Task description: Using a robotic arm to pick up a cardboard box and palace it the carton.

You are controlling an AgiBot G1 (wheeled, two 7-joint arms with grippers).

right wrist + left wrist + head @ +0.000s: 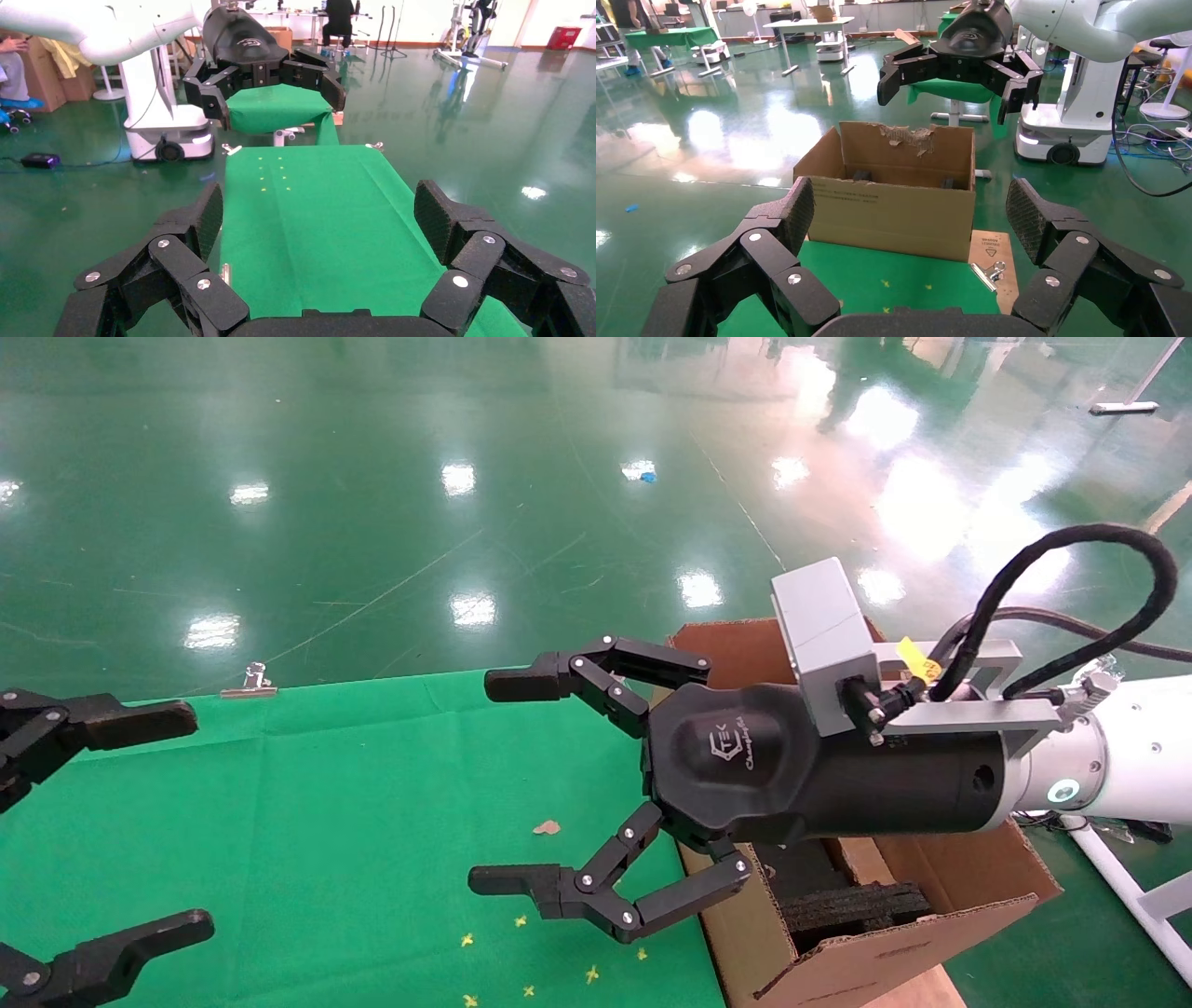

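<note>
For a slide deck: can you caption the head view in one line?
Right gripper open and empty above the green table beside the carton; left gripper open at the table's left edge.

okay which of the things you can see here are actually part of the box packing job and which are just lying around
Part of the job:
- carton, black foam inside
- right gripper, open above the green cloth
- left gripper, open

Just lying about:
- binder clip
- brown scrap
- yellow marks

No small cardboard box shows on the green cloth.
</note>
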